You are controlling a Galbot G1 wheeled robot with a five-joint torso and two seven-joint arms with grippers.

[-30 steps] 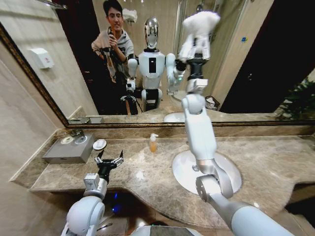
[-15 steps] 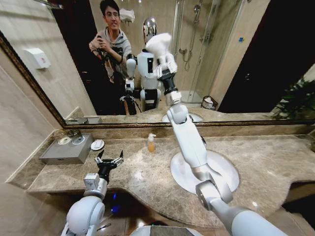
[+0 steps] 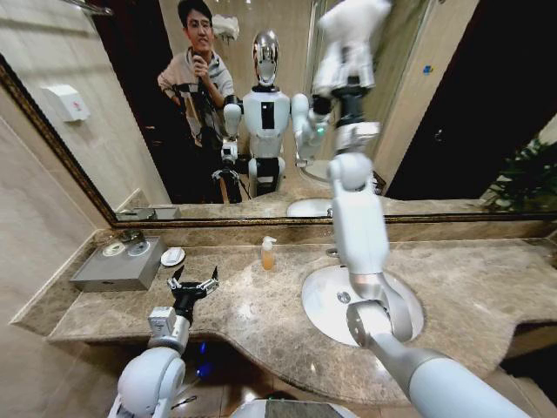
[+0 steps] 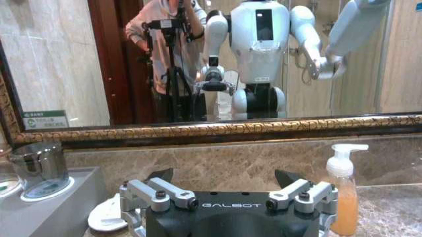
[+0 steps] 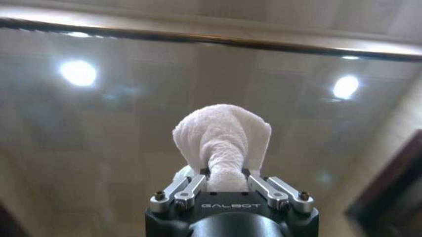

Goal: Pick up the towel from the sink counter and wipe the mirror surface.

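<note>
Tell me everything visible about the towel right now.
The towel is a small white cloth with a fluffy terry look. It is bunched, not spread flat: a twisted neck runs down between the fingers of the right gripper, which is shut on it, and a rounded, folded lobe stands out beyond the fingertips. The head view shows it blurred, held high on the raised right arm against the upper part of the mirror, above the basin side of the sink counter. Whether it actually touches the glass cannot be told.

Lighting is warm and moderately dim. Two ceiling lights [image 5: 78,72] glare as soft round spots in the mirror [image 3: 130,131]. The towel [image 3: 348,39] is smeared by motion blur. Straight lines bow near the head view's edges. In the mirror, a doorway [image 3: 496,96] stays dark.
</note>
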